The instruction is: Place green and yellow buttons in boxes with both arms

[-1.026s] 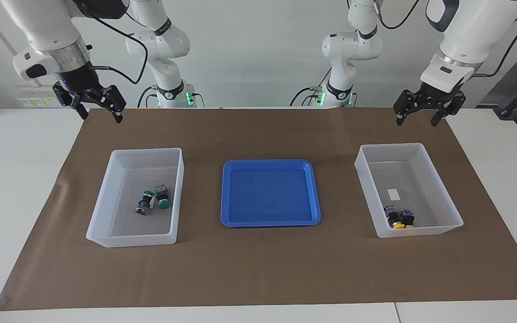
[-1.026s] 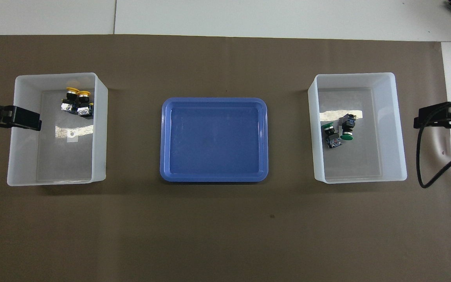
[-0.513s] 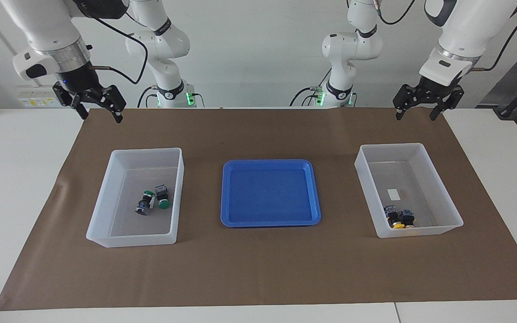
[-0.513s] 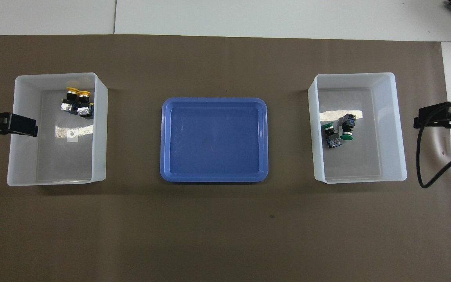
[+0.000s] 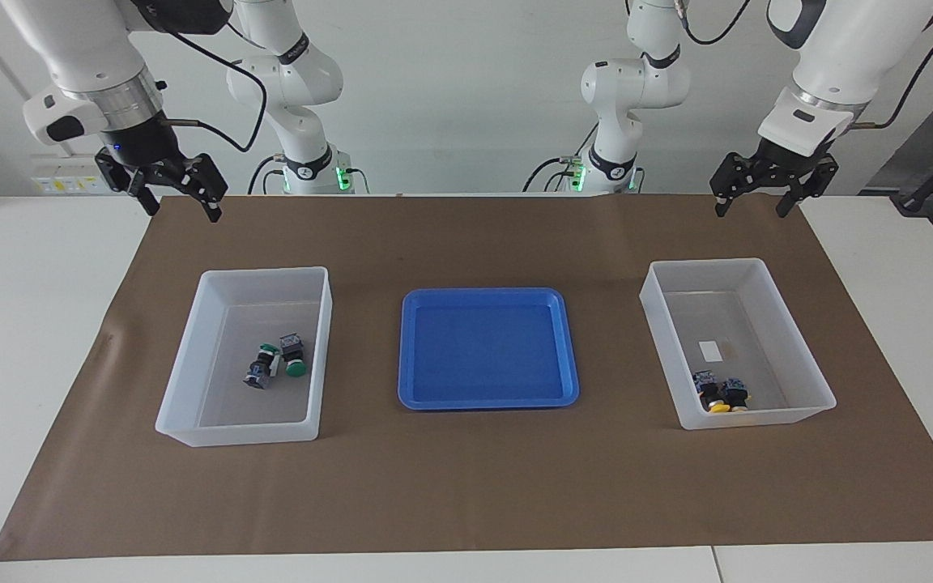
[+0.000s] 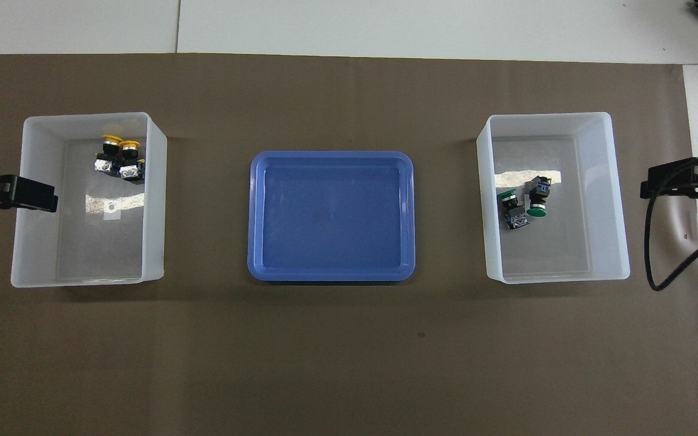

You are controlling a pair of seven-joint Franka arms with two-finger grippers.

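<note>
My left gripper (image 5: 748, 196) and right gripper (image 5: 177, 193) hang spread wide, empty, over matte brown paper (image 5: 466, 486); round-capped buttons (image 5: 276, 363) lie in translucent slope-walled boxes (image 5: 191, 356).

The white jointed left arm (image 5: 847, 57) rises from its base and bends down at the elbow, its wrist pointing downward and ending in a black two-finger left gripper (image 5: 758, 206) raised in the air with its fingers spread apart and nothing between them. From overhead only the tip of this gripper (image 6: 16, 194) shows at the frame's edge. The white jointed right arm (image 5: 86, 57), trailed by a black cable, carries its wrist down to the black two-finger right gripper (image 5: 183, 209), also raised, tilted slightly, its fingers parted and empty. Overhead, its tip (image 6: 682, 181) just enters the frame.
</note>
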